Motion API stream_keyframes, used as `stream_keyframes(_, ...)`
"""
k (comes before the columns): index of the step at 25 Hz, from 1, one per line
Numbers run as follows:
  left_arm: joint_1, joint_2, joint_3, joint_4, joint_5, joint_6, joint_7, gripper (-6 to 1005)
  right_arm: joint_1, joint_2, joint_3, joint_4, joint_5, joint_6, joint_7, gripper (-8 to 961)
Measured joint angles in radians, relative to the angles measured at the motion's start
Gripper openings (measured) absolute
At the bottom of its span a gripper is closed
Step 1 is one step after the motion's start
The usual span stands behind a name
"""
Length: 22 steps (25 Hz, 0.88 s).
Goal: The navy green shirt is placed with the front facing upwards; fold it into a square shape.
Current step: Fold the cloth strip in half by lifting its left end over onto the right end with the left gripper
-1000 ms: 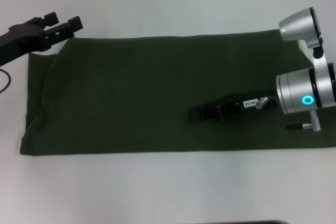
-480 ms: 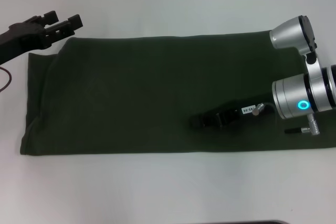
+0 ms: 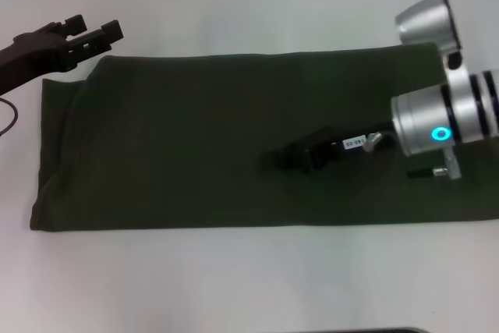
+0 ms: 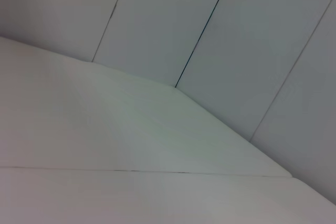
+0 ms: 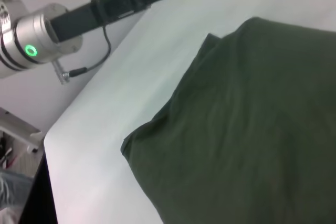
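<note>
Right claw (image 3: 273, 159) over flat, matte, oblong-folded navy green shirt (image 3: 179, 146).

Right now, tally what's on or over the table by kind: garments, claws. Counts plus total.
Garments: 1, the navy green shirt, folded into a long band on the white table.
Claws: 2, the left claw above the shirt's far left corner, the right claw over its middle.
Total: 3

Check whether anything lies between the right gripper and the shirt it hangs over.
Nothing visible does. The right gripper hangs over the middle of the navy green shirt, whose cloth beneath is bare. The left gripper sits off its far left corner.
</note>
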Motion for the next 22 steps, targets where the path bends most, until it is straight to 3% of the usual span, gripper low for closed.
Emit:
stream_keyframes(9, -0.001, -0.001, -0.005, 0.0, -0.003, 0.0, 0.001, 888, 0.073, 0.009, -0.112, 0.091, 0.001, 0.095, 0.013, 20)
stream_keyframes(15, -0.003, -0.002, -0.005, -0.001, -0.005, 0.0, 0.0, 888, 0.08, 0.01, -0.176, 0.101, 0.005, 0.156, 0.063, 20)
stream_keyframes(22, -0.003, -0.003, -0.005, -0.002, -0.007, -0.011, 0.0, 888, 0.078, 0.01, -0.182, 0.091, 0.009, 0.144, 0.053, 21)
